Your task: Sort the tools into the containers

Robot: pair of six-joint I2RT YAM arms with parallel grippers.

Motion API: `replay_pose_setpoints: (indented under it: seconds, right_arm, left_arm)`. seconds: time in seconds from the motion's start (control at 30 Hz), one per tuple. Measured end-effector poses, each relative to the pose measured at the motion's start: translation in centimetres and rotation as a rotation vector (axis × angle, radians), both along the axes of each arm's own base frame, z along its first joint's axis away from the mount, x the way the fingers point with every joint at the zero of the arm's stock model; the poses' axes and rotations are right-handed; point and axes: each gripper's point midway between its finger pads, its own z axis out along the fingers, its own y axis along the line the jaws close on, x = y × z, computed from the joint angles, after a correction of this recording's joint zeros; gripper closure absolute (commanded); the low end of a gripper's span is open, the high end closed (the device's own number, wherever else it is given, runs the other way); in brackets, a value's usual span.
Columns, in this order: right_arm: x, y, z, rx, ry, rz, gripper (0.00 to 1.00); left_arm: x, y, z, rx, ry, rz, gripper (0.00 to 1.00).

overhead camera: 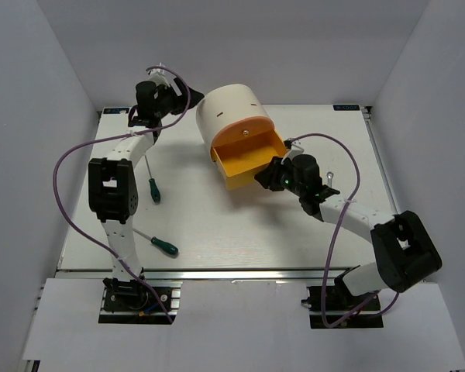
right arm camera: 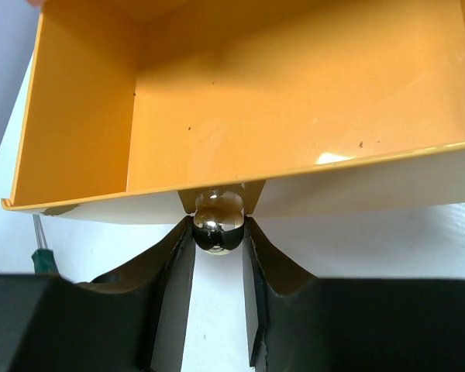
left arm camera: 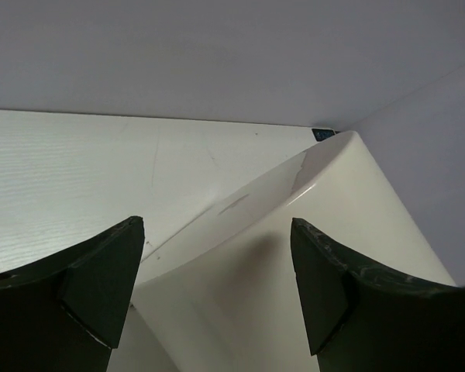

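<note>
White walls [overhead camera: 31, 116], white table [overhead camera: 217, 225]. Cream cabinet [overhead camera: 231, 112] stands at the far middle of the table. Its orange drawer [overhead camera: 244, 159] is pulled out toward the arms, and no tool shows in the part seen from the right wrist.

Right gripper [overhead camera: 265, 178] is at the drawer front, fingers [right arm camera: 178, 256] pinching the brass knob [right arm camera: 217, 226] from both sides. Left gripper [left arm camera: 217, 232] is at the cabinet's back left, fingers [left arm camera: 101, 287] spread wide with the cabinet wall between them. Contact can't be told.

The tools are on the table left and right of the drawer, well apart from it. One screwdriver [overhead camera: 153, 188] lies beside the left arm and a second screwdriver [overhead camera: 165, 246] lies nearer the bases.

Handling, as a guess:
- **Drawer:** looks light and stiff.
- **Knob:** small, round and shiny, so likely slippery. Grip it square across the ball and pull straight.
- **Cabinet:** looks light enough to drag along with the drawer, so a brace at the back makes sense.
- **Screwdrivers:** light and rigid, and they will roll. Take them across the green handle, since the thin shaft would slip.
</note>
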Motion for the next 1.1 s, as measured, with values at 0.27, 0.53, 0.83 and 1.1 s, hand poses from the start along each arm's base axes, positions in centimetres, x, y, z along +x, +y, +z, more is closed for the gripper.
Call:
replay_pose_setpoints:
  seconds: [0.27, 0.53, 0.83, 1.1]
  right_arm:
    - [-0.8, -0.2, 0.0, -0.001, -0.004, 0.02, 0.46]
    - [-2.0, 0.1, 0.2, -0.029, -0.03, 0.106, 0.33]
    - [-6.8, -0.5, 0.6, -0.086, -0.092, 0.307, 0.34]
    - [-9.9, -1.4, 1.4, -0.103, -0.169, 0.423, 0.34]
  left_arm:
    - [-2.7, 3.9, 1.3, 0.09, 0.075, 0.173, 0.34]
    - [-12.0, 9.4, 4.6, 0.21, 0.1, 0.383, 0.87]
    - [-18.4, 12.7, -9.3, 0.46, 0.544, 0.433, 0.32]
    - [-22.7, 14.5, -19.0, 0.682, 0.862, 0.394, 0.29]
